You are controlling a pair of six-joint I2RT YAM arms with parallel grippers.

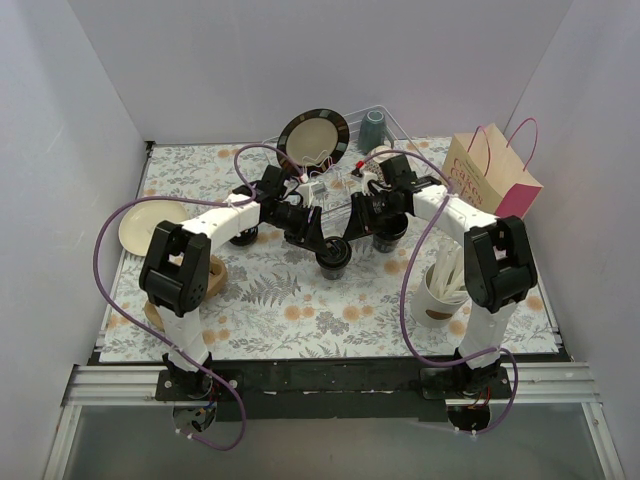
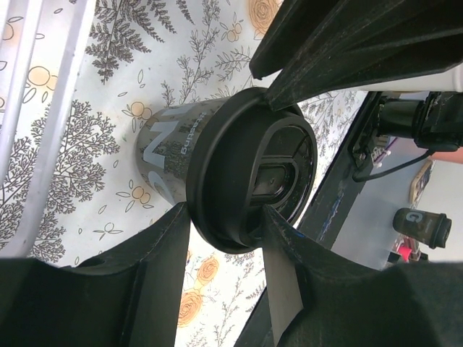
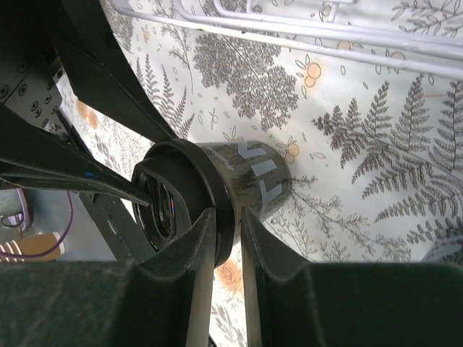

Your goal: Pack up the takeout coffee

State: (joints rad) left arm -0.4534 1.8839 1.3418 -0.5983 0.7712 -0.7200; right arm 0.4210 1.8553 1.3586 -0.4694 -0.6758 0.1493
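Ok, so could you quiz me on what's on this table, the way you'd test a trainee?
1. True or false: the paper bag stands upright.
2. What sits between the fingers of the left gripper? A) a spoon B) a black lidded cup C) a sponge
3. Fill in: the white cup beside the right arm holds white ____.
Key: 1 true; 2 B; 3 utensils.

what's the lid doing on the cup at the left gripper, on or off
On. The black lid covers the whole mouth of the cup, its rim wrapped around the top edge.
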